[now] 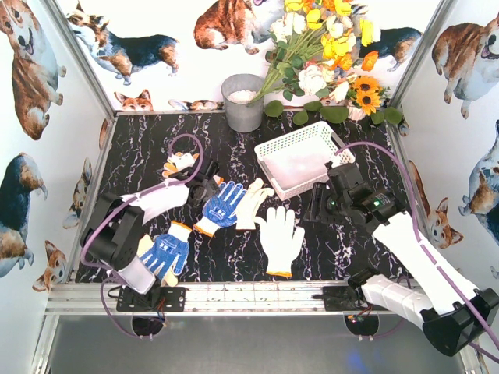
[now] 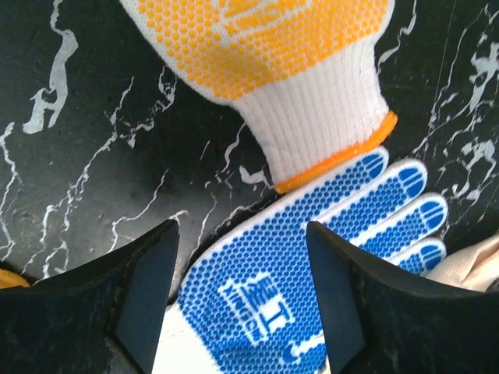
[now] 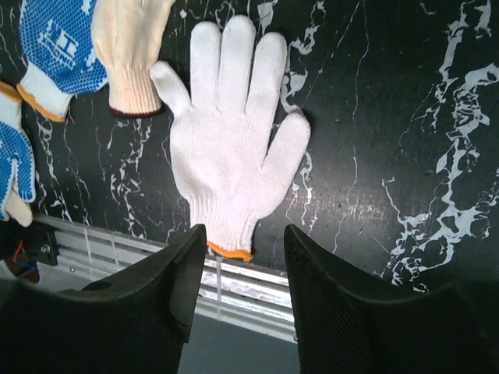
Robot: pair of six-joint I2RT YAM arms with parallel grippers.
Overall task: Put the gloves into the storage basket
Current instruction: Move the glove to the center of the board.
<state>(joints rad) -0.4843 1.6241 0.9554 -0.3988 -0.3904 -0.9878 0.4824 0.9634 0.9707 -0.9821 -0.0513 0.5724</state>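
Gloves [image 1: 224, 204] lie near and left of the storage basket [image 1: 270, 171].
Left gripper [image 2: 240, 234] spread over blue glove [image 2: 257, 273]; right gripper [image 3: 245, 234] spread, empty, above white glove [image 3: 230, 156]. Risk: yellow-dotted glove [image 2: 312, 47] overlapping blue fingertips may lift too.

Black marble-patterned tabletop [image 1: 148, 144], corgi-print walls [image 1: 31, 70], grey bucket [image 1: 243, 103], possibly artificial flowers [image 1: 327, 39], bright even light

White-and-black arms [image 1: 160, 199], purple cables [image 1: 185, 136]

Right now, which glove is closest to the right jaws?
The plain white glove, flat with fingers spread, orange cuff at the jaws. The cream glove and blue gloves lie farther left.
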